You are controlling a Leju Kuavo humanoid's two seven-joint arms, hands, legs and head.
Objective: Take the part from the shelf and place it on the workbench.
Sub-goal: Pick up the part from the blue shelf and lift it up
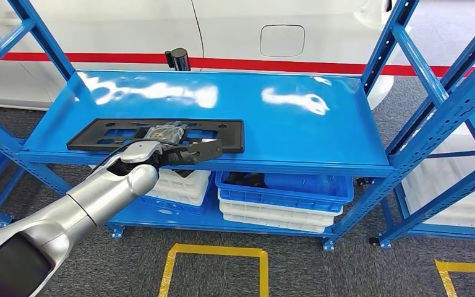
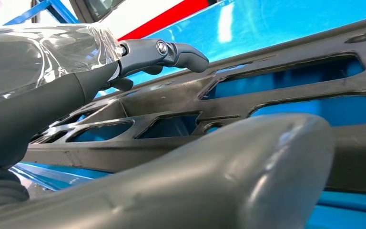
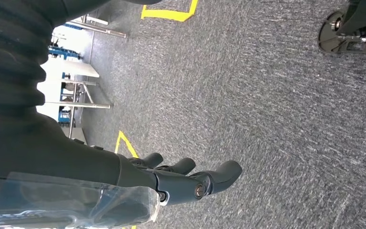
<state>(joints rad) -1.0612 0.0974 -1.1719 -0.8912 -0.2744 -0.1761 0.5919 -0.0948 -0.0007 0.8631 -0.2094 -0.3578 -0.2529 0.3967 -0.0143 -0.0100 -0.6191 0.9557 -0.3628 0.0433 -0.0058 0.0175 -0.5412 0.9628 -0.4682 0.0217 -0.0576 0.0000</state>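
Shelf (image 1: pixel 297 117): left hand (image 1: pixel 182 151) around part (image 1: pixel 99 135).

part (image 1: pixel 99 133) on shelf (image 1: pixel 297 124) top, left front | crates (image 1: pixel 284 198) on lower level | car (image 1: pixel 284 31) behind

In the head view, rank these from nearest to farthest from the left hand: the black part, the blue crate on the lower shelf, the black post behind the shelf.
1. Black part: on the shelf top, right at the left hand, which reaches over its front edge.
2. Blue crate: lower shelf, below and to the hand's right.
3. Black post: behind the shelf's far edge.
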